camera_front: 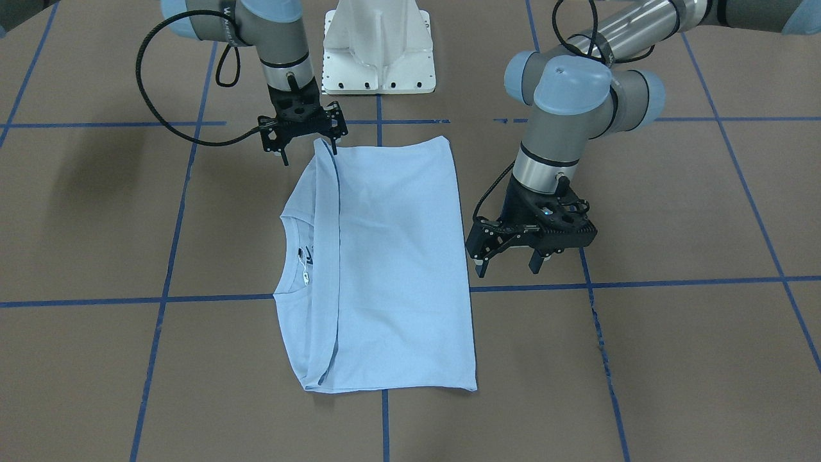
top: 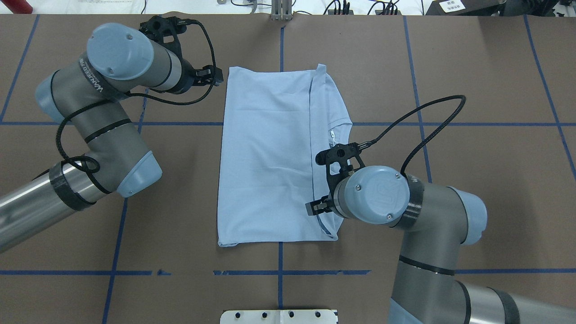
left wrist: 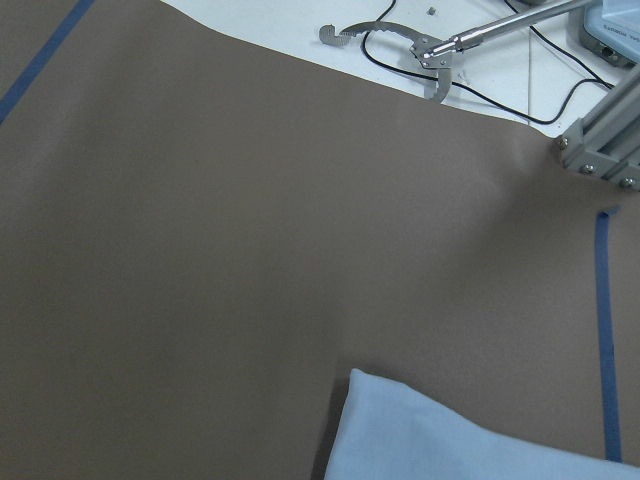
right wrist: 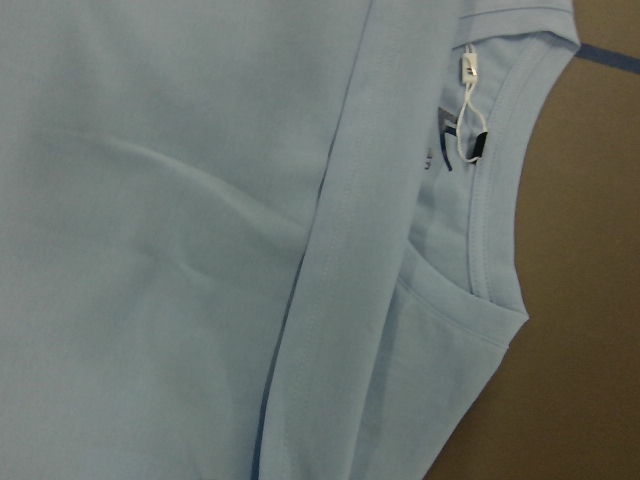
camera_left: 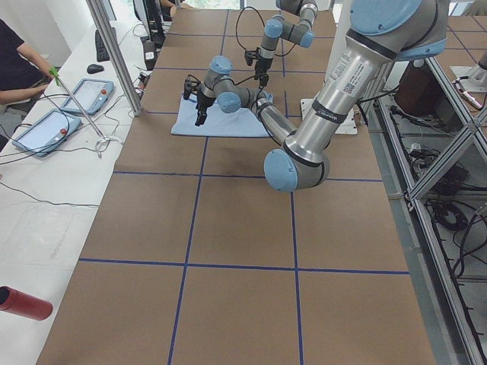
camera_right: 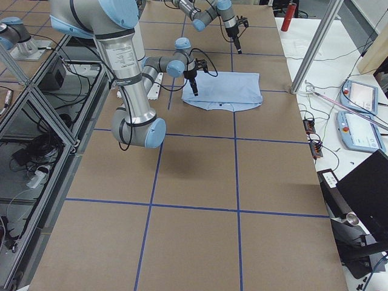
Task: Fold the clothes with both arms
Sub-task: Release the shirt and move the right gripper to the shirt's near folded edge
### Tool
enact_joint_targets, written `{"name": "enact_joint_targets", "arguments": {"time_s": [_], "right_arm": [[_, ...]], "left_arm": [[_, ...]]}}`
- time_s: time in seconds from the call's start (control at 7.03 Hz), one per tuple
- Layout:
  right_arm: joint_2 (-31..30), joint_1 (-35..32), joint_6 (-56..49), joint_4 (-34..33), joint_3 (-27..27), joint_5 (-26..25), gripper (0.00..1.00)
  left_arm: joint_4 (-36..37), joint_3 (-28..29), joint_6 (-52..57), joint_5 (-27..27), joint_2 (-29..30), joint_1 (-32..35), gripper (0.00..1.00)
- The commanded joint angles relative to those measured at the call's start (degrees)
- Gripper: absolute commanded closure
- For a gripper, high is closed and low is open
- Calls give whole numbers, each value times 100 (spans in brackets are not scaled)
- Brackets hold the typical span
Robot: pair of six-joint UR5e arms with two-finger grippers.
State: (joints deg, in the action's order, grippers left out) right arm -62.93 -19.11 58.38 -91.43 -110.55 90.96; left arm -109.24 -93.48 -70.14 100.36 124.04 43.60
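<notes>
The light blue T-shirt (camera_front: 397, 256) lies flat on the brown table, folded into a long rectangle. Its collar and white tag (camera_front: 304, 273) are on my right side. The shirt also shows in the overhead view (top: 265, 153) and the right wrist view (right wrist: 150, 250). My left gripper (camera_front: 508, 264) is open and empty. It hangs above the table just off the shirt's left edge. The left wrist view shows only a shirt corner (left wrist: 450, 440). My right gripper (camera_front: 309, 153) is open over the shirt's near right corner, one finger by the folded edge. The chest print is hidden.
The white pedestal base (camera_front: 378, 51) stands at the near table edge. Blue tape lines (camera_front: 211, 298) grid the brown table top. An operators' bench with tablets (camera_left: 46, 129), a metal post (camera_left: 114, 53) and a red cylinder (camera_left: 23, 303) lie beyond the far edge.
</notes>
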Motion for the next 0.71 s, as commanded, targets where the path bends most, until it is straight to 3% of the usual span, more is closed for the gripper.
{"name": "enact_joint_targets", "arguments": {"time_s": [0.0,0.14,0.28,0.43,0.57], "right_arm": [[246,354,-764,-24,323,-289,0],[247,433,-776,-24,350,-298,9],[229,451,-784,-24,411,-289,41],[220,460,-854,-24,412,-289,57],[194,495,-864,-32,429,-298,57]], "left_arm": [[17,-127,9,80,-108,-9,0],[0,-118,9,80,-152,-18,0],[-18,-118,9,80,-178,-18,0],[-27,-101,0,71,-179,-27,0],[-36,-92,9,71,-179,-27,0]]}}
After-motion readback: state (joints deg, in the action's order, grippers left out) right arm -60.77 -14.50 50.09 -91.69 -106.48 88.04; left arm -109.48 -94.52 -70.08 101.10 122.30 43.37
